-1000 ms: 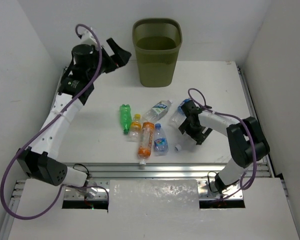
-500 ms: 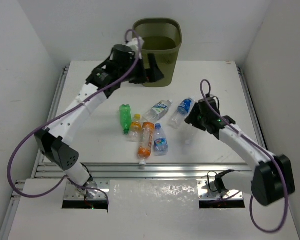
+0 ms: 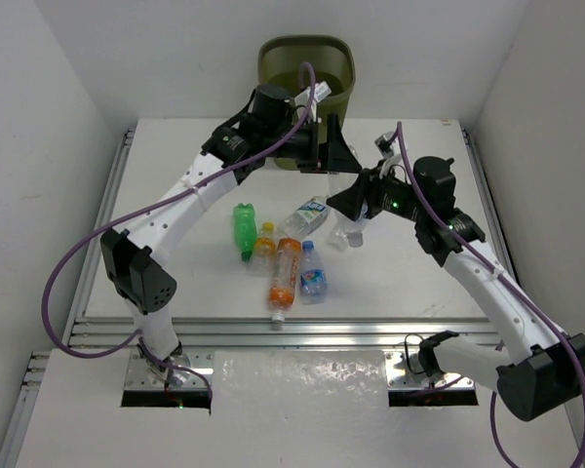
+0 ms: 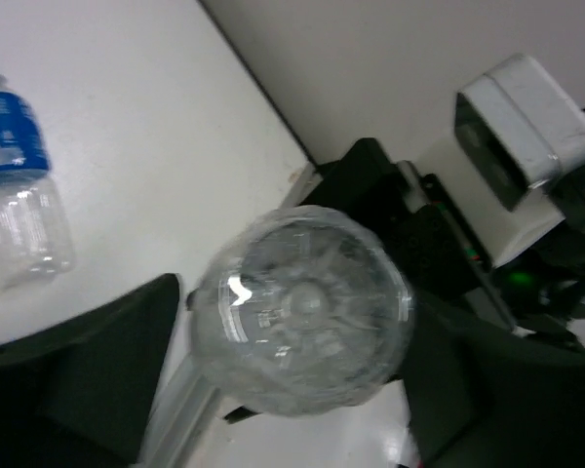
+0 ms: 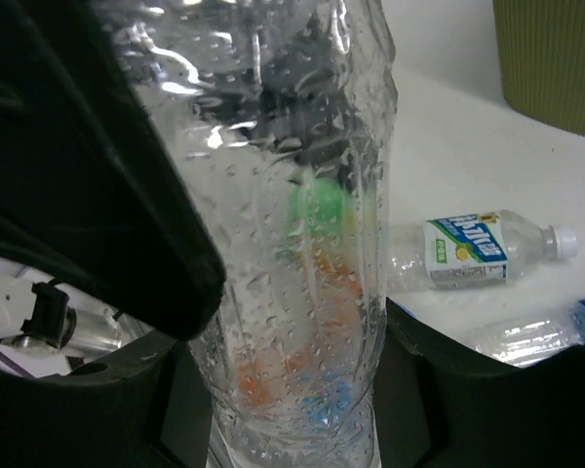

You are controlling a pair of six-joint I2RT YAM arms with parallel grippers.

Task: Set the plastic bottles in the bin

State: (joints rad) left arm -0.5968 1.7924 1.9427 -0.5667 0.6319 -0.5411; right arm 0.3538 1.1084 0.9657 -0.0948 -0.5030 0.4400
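A clear plastic bottle (image 5: 292, 244) hangs in the air between my two grippers, in front of the bin (image 3: 307, 58). My right gripper (image 3: 351, 200) is shut on its body, with a dark finger on each side of it in the right wrist view. My left gripper (image 3: 336, 161) has its fingers against the bottle's base (image 4: 302, 312), which faces the left wrist camera. On the table lie a green bottle (image 3: 243, 229), two orange ones (image 3: 285, 271), and clear ones with labels (image 3: 307, 214), (image 3: 313, 275). The held bottle is hard to make out in the top view.
Another clear bottle with a blue label (image 4: 15, 195) lies on the table just under the grippers. The two arms meet close together right of the bin's front. White walls close the table in at the left, the back and the right.
My left arm swung from left of the bin over to the right gripper and its jaws closed in. My right gripper lifted the clear bottle off the table and up towards the bin.
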